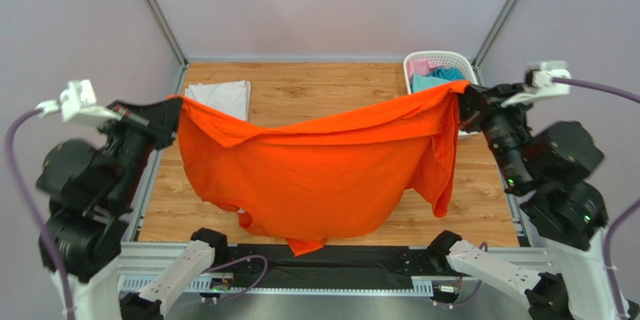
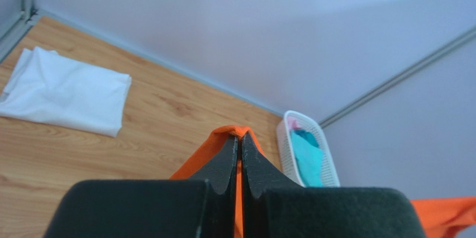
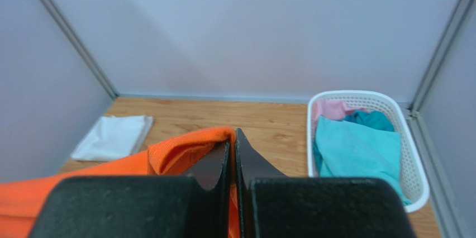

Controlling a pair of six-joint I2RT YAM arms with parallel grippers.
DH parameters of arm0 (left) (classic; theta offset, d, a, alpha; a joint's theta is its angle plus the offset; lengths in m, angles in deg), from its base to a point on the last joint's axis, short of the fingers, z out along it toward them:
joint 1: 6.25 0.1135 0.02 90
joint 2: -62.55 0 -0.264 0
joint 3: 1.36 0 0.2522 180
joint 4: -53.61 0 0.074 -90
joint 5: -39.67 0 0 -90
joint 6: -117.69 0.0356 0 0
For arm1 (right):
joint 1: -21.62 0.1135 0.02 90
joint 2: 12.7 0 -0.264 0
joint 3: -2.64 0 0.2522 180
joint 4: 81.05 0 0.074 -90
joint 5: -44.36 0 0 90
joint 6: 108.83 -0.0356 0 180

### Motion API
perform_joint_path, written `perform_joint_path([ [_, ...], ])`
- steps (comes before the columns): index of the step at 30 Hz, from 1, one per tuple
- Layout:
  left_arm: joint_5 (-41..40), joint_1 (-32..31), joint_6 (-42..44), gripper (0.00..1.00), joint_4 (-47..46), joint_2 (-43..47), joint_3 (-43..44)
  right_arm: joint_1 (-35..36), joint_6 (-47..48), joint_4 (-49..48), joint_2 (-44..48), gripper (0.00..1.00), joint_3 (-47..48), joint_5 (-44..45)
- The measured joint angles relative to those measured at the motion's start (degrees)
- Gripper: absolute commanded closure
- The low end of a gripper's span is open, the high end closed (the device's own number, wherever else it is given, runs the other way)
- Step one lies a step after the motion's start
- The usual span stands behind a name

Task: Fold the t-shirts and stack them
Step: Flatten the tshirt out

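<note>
The bright orange t-shirt point(image 1: 315, 170) hangs spread in the air between my two grippers, its lower edge drooping over the table's front edge. My left gripper point(image 1: 174, 106) is shut on its left corner; orange cloth point(image 2: 223, 137) shows between and over the fingertips. My right gripper point(image 1: 464, 95) is shut on its right corner, where orange cloth point(image 3: 184, 148) bunches beside the jaws. A folded white t-shirt point(image 1: 221, 97) lies at the back left of the table, and also shows in the left wrist view point(image 2: 61, 93). Teal point(image 3: 357, 148), pink point(image 3: 329, 109) and blue point(image 3: 371, 119) shirts lie in the basket.
A white plastic lattice basket point(image 1: 436, 58) stands at the back right corner of the wooden table point(image 1: 315, 87). Metal frame posts and grey walls enclose the back and sides. A black strip runs along the table's front edge.
</note>
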Motion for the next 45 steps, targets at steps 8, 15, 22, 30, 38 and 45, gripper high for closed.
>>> perform_joint_path([
  [8, -2.1, 3.6, 6.6, 1.00, -4.3, -31.8, 12.7, -16.6, 4.2, -9.0, -20.8, 1.00, 0.6, -11.1],
  [15, 6.0, 11.6, 10.4, 1.00, -4.8, -59.2, 43.3, -31.8, 3.3, -14.7, -40.6, 1.00, 13.4, -33.3],
  [22, 13.2, 14.6, 10.6, 1.00, -13.2, -50.9, 38.1, -37.6, 1.2, -19.7, -41.7, 0.99, 22.1, -47.3],
  [30, 12.9, 14.4, 11.4, 1.00, -21.3, -23.1, -1.0, -37.6, 2.8, -24.4, -27.4, 0.93, -2.8, -57.3],
  [38, 8.4, 14.4, 2.5, 1.00, -19.3, -2.1, -53.6, -36.4, 0.7, -22.7, -25.0, 0.90, -35.7, -61.0],
  [45, 5.8, 14.4, -6.5, 1.00, -11.1, 7.3, -70.3, -33.9, -7.2, -21.0, -18.1, 0.91, -52.7, -57.7],
])
